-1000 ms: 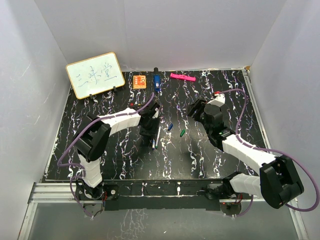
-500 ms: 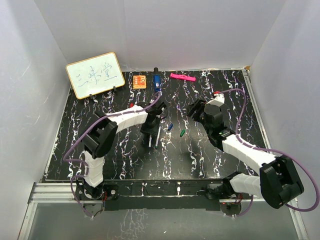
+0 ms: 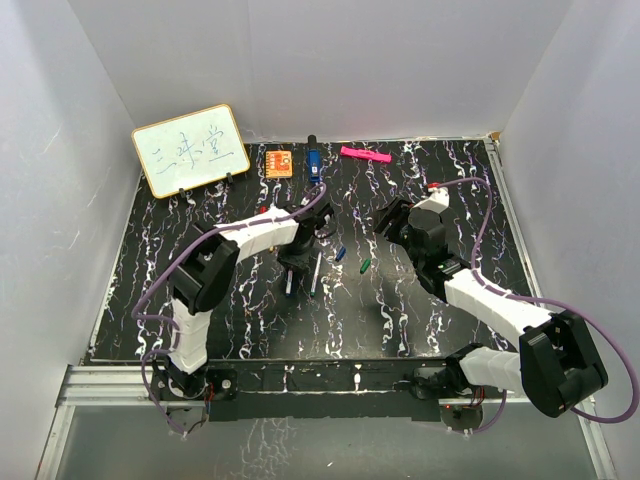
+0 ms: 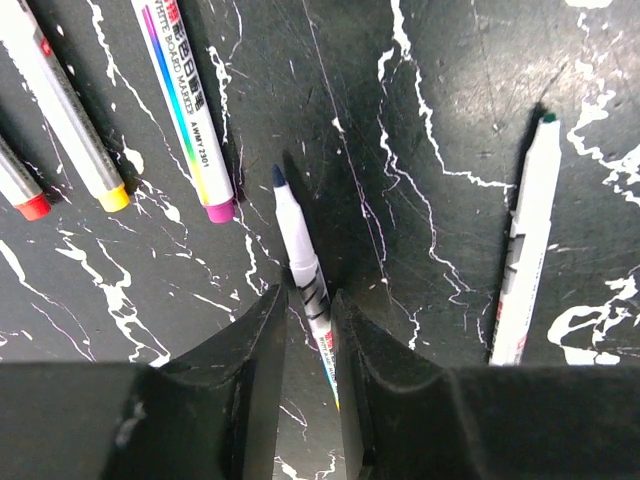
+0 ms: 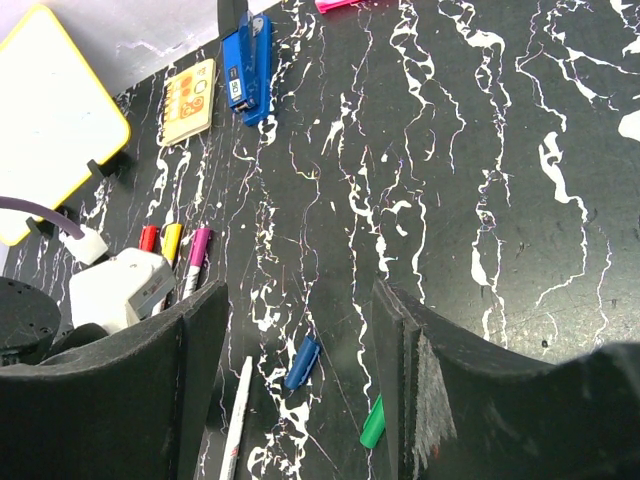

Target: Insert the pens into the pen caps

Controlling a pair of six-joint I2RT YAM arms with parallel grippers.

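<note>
My left gripper is low over the table, its jaws narrowed around a white pen with a blue tip. The pen rests against the right finger, and a thin gap shows on the left. A green-tipped pen lies to the right. Three pens with purple, yellow and red caps on them lie at the upper left. My right gripper hovers open and empty above the loose blue cap and green cap. From above, the left gripper sits left of both caps.
Along the back wall stand a small whiteboard, an orange notebook, a chunky blue object and a pink marker. White walls enclose the black marbled table on three sides.
The left gripper's jaws have narrowed around the blue-tipped pen, and the left arm has shifted slightly. The right arm has not moved.
</note>
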